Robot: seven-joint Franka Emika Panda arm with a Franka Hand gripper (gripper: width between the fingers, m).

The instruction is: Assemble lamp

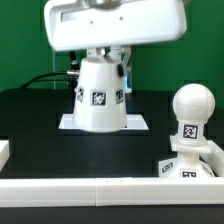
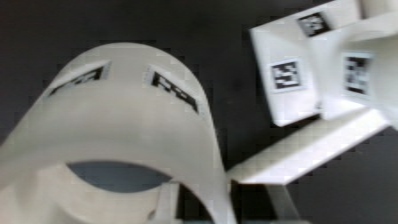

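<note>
The white cone shade (image 1: pixel 97 95) stands upright in the middle of the exterior view, its wide end low over the marker board (image 1: pixel 138 122); I cannot tell whether it touches. My gripper (image 1: pixel 100 58) holds its narrow top. In the wrist view the shade (image 2: pixel 134 120) fills much of the picture, and its rim wall passes between the fingers of my gripper (image 2: pixel 267 205), which is shut on it. The round bulb (image 1: pixel 190 105) sits on the stepped square base (image 1: pixel 185 165) at the exterior view's right. The base shows in the wrist view.
A low white wall (image 1: pixel 110 190) runs along the table's front edge, with a short piece (image 1: pixel 5 150) at the exterior view's left. The stepped base (image 2: pixel 294 70) with its tags lies beside the shade in the wrist view. Dark cables (image 1: pixel 45 80) lie behind.
</note>
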